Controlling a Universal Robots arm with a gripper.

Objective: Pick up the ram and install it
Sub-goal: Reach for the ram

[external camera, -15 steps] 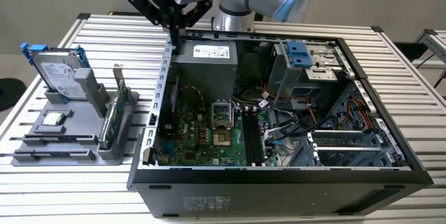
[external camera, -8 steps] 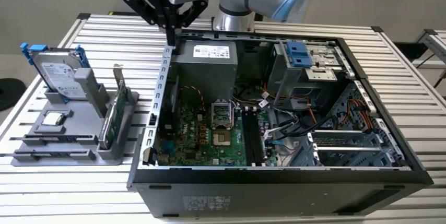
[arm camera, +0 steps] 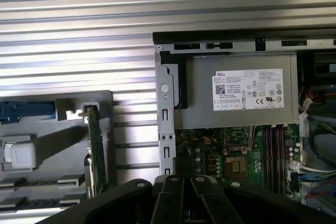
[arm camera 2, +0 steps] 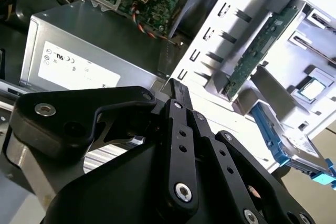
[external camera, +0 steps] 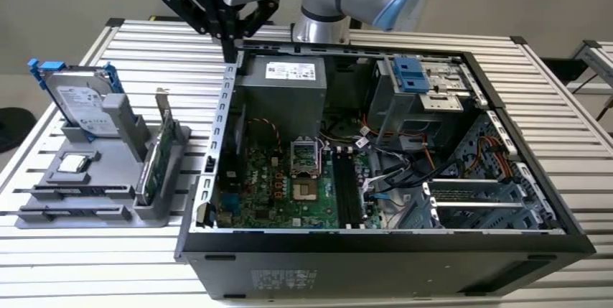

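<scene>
Slatted metal table (external camera: 575,128), open computer case (external camera: 383,250) on it, grey tray (external camera: 143,218) just beside case at exterior view's left. Gripper (external camera: 230,53) high over case's back corner, fingers pinched narrow, holding nothing I can make out. Ram (external camera: 72,212): likeliest dark strip in tray's front slot, not certain. Long axis runs exterior view's left to right. From gripper it lies lower, toward exterior view's left and nearer camera, well apart. White label (external camera: 290,71) on power supply (external camera: 283,107), another on hard drive (external camera: 82,103); print left unread.
</scene>
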